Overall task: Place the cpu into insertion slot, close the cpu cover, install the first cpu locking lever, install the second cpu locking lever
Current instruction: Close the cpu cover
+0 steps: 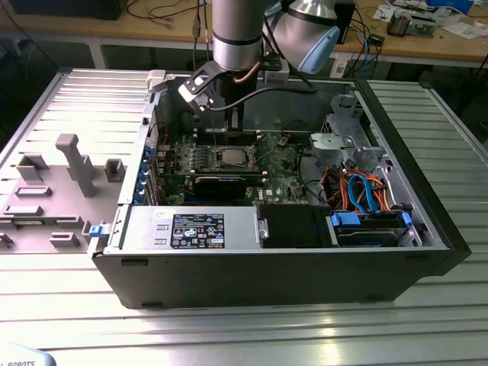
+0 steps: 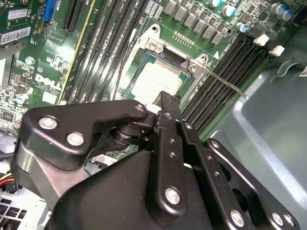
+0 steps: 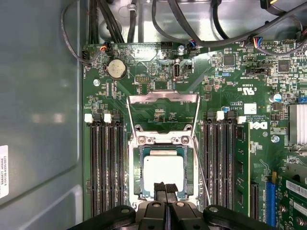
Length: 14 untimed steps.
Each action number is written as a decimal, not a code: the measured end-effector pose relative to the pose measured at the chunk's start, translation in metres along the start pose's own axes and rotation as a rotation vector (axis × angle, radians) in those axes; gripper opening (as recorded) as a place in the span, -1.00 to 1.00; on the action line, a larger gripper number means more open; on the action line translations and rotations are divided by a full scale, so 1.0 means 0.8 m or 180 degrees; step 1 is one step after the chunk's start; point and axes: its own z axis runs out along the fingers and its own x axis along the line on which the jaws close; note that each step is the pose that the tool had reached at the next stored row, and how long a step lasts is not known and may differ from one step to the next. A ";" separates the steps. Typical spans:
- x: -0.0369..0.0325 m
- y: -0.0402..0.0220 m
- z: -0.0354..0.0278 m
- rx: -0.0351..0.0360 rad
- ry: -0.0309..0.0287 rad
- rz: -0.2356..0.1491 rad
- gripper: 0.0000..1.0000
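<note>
exterior: gripper [image 1: 231, 130] inside the open computer case [image 1: 305, 274], just above the cpu [image 1: 231, 158]
first wrist: cpu sits in insertion slot [image 3: 140, 165]; cpu cover [image 3: 163, 97] flipped up, open
second wrist: fingers pressed together, nothing between them, tip at the cpu edge; locking lever [image 2: 225, 84] sticks out over memory slots [image 2: 230, 67]

Open black computer case [image 1: 282, 282] on slatted metal table [image 1: 229, 328]; coin battery [image 3: 116, 69] near memory slots [image 3: 106, 163]; orange, blue cables [image 1: 364, 189] inside case.
</note>
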 end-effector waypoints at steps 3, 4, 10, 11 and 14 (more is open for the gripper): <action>0.0001 0.0000 -0.0027 0.0000 0.0000 0.0000 -0.79; 0.0002 0.0000 -0.0041 0.0000 0.0000 0.0000 -0.79; 0.0004 0.0001 -0.0089 0.0000 0.0000 0.0000 -0.79; 0.0004 0.0001 -0.0105 0.0000 0.0000 0.0000 -0.79; 0.0005 0.0002 -0.0128 0.0000 0.0000 0.0000 -0.79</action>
